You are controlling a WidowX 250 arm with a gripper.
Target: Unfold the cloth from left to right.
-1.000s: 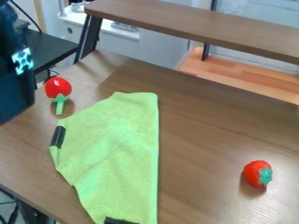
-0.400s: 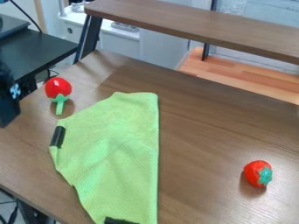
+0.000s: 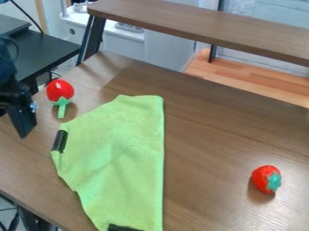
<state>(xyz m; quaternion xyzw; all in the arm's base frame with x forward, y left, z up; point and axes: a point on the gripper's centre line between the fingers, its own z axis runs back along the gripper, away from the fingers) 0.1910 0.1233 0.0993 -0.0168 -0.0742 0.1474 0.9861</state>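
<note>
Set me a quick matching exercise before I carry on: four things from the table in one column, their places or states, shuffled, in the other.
Things
1. Green cloth
2. Red toy with the long green stem
3. Red toy with the teal cap
4. Upper black strip

Places or states
A. On the cloth's left edge
B. Right of the cloth, apart from it
C. Spread out with a straight right edge
D. Beyond the cloth's upper left side

Pairs: 1-C, 2-D, 3-B, 4-A
</note>
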